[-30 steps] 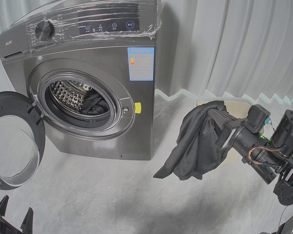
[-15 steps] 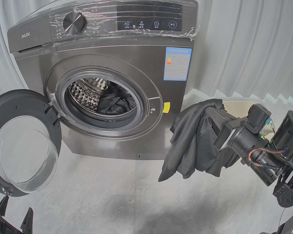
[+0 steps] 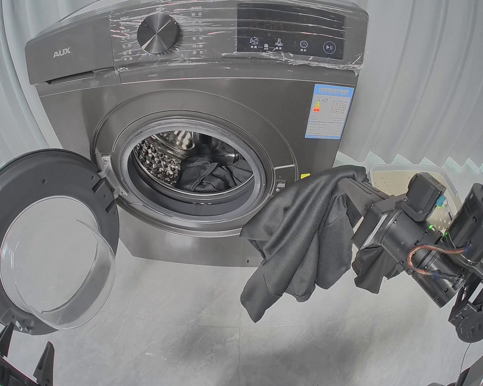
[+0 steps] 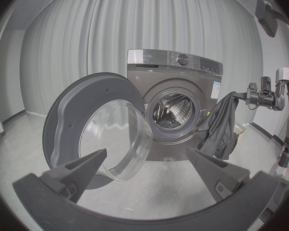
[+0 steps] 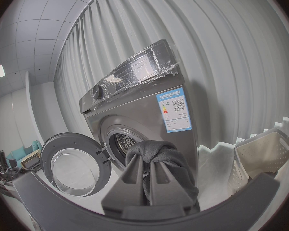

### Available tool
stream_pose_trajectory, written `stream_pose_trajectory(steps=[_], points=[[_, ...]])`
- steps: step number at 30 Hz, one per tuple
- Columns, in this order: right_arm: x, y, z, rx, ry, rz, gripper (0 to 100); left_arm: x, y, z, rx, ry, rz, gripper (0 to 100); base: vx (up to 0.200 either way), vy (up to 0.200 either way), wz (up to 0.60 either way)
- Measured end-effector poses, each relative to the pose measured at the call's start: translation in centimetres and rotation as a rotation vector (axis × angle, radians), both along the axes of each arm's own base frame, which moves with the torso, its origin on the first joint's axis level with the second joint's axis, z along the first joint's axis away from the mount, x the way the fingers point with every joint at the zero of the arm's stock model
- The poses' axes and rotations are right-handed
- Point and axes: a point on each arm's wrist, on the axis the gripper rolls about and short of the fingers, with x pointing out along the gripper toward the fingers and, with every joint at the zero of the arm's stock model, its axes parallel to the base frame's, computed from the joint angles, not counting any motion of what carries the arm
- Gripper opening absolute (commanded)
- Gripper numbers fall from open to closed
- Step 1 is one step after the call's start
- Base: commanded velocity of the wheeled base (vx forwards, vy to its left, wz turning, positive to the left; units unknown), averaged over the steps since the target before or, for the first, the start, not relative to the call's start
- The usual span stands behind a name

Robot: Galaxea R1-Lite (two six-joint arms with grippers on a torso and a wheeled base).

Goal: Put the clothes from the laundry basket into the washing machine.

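Swinging nearer the washing machine (image 3: pixel 198 87), a dark garment (image 3: pixel 300 226) is hanging mid-carry from clamped right fingers (image 5: pixel 128 183), left fingers (image 4: pixel 86 167) gaping; next, it likely needs lifting into the drum (image 3: pixel 161 159).

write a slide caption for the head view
Right hand holds a dark garment before the open washing machine, dark clothes already in its drum, laundry basket behind.

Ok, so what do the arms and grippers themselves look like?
The left gripper and right gripper have dark grey wedge-shaped fingers tapering to points. The right arm is black, made of chunky cylindrical segments, with a looped orange cable and a small green light near the wrist.
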Motion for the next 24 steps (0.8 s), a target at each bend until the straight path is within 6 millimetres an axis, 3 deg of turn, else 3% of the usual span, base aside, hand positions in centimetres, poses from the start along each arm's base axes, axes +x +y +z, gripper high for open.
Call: stream_pose_trajectory(steps=[19,24], points=[[-0.01,0.02,-0.33,-0.009,0.01,0.003,0,0.0,0.0,0.0,0.0,0.0,0.0,100,0.0,0.189,0.0],[0.03,0.04,-0.54,-0.014,0.017,0.002,0,0.0,0.0,0.0,0.0,0.0,0.001,100,0.0,0.0,0.0]])
